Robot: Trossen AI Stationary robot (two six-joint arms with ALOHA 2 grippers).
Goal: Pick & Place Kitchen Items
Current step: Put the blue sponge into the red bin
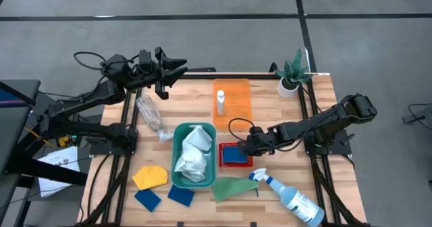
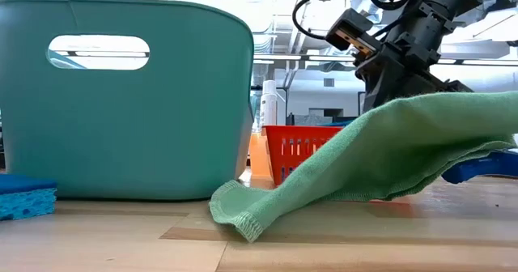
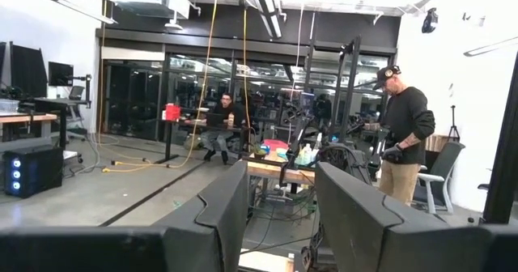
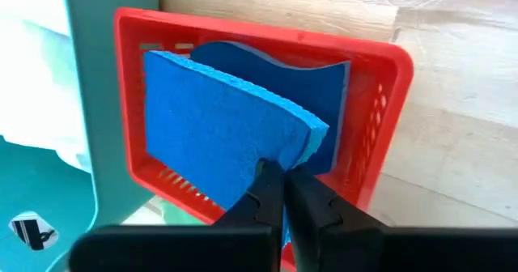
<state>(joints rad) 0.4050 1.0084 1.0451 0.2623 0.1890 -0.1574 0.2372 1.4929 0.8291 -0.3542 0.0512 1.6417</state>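
Directly ahead of the right gripper [image 4: 283, 193], jaws closed on a sponge's edge, blue sponges [image 4: 218, 126] fill the red basket [image 4: 388, 102]; left gripper [image 3: 279, 215] part-open, unobstructed.

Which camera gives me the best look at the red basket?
Right wrist view: the red basket fills it, blue sponges inside. High view shows it small; low view only one side beside the teal bin; left wrist none.

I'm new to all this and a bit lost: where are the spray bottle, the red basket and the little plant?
spray bottle [image 1: 294, 201], high view, clear body.
red basket [image 4: 387, 110], right wrist view, side wall.
plant [image 1: 294, 69], high view, leaves.
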